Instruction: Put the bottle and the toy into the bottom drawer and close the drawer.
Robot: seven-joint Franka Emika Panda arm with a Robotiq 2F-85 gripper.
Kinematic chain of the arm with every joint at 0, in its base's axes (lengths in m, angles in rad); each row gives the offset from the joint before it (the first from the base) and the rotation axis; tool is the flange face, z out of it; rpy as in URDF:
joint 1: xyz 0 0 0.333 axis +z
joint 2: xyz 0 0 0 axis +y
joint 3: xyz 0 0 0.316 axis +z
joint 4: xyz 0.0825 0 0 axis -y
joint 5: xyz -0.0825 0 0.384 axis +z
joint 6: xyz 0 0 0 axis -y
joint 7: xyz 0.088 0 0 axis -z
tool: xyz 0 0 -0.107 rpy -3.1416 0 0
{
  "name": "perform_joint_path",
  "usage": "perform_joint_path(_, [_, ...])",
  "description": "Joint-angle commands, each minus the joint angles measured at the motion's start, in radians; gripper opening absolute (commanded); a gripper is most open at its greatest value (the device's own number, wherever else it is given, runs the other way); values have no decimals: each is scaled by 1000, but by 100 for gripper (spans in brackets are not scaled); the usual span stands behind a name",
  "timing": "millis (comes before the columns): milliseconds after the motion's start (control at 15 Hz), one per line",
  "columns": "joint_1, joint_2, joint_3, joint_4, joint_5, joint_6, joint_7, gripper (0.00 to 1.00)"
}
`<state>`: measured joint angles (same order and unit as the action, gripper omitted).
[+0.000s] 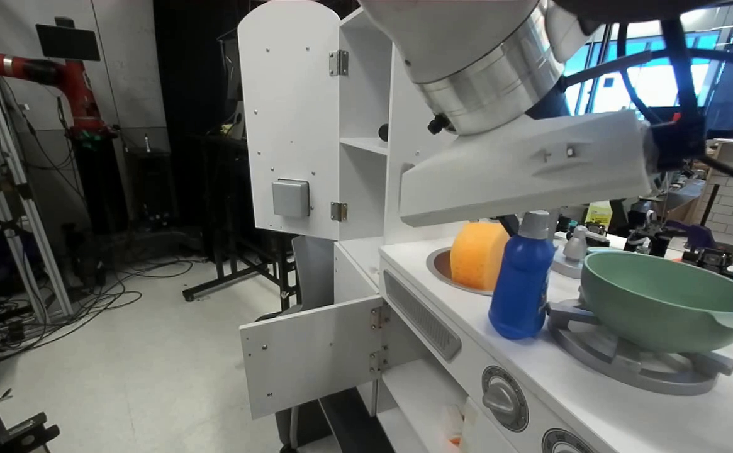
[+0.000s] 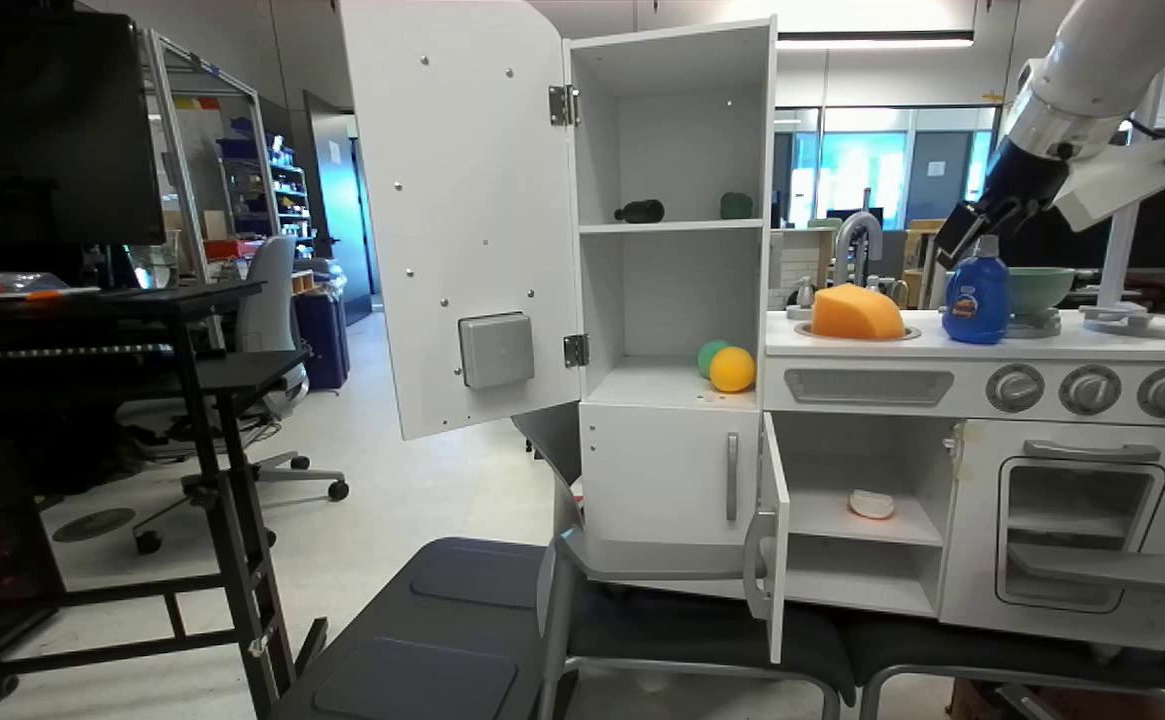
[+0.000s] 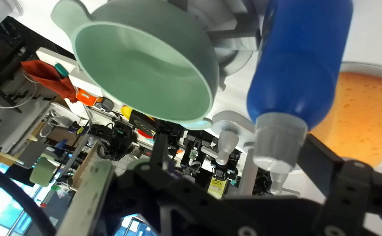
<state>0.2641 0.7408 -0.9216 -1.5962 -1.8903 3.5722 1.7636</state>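
Probably smooth, slightly squeezable blue plastic bottle (image 3: 299, 75) — fill unknown, heft uncertain. Your gripper (image 3: 235, 141): fingers apart. Clamp neck (image 1: 530, 244) under cap (image 3: 279, 141) — squarely, lest it slip.

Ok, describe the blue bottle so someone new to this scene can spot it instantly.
Start at the white play kitchen and go to its countertop, near the front edge. The blue plastic bottle stands upright there, between the orange wedge in the sink and the two-handled green bowl on the grey burner. Unlike both, it is narrow, deep blue and topped with a pale cap.
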Motion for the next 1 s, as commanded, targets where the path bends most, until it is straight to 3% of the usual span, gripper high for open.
perform_joint_path(0, [-70,22,24,83,-14,182,1,100])
perform_joint_path(267, [-44,-14,35,59,-30,164,6,100])
perform_joint_path(600, [-42,-75,98,1,-31,140,-38,100])
perform_joint_path(933, [-14,-164,76,-95,-112,165,-28,100])
